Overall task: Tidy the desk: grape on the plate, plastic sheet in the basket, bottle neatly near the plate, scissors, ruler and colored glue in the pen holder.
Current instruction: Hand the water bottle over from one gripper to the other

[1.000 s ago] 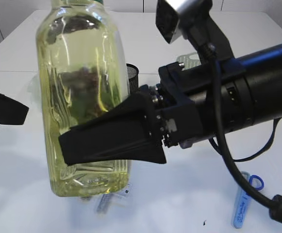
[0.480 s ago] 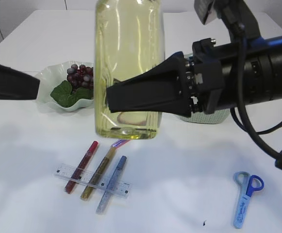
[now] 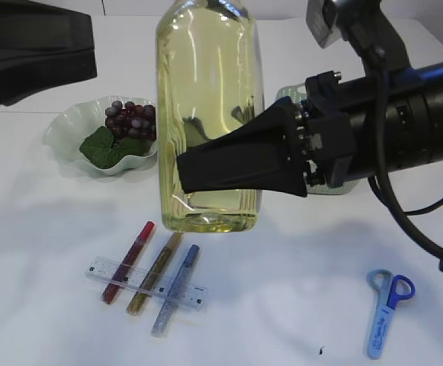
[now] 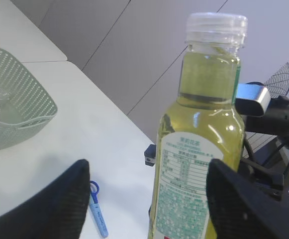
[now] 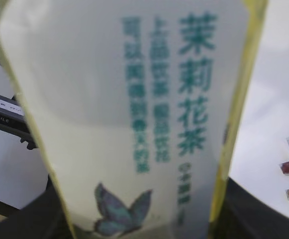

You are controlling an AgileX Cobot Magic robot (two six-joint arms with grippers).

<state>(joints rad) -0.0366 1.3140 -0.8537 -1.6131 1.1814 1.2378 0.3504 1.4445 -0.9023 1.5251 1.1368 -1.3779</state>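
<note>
Exterior view: right claw clamps clear ribbed plastic bottle; left claw spread apart, free.

1. The right arm is a thick matte-black cylinder with a blue band along its upper edge.
2. Its hand ends in broad, black, wedge-shaped fingers.
3. A grey-cased wrist camera sits on top.
4. Black cables loop beneath it.

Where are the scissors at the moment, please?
In the exterior view the scissors lie flat on the table's front right, apart from the ruler and below the right gripper's arm.
</note>
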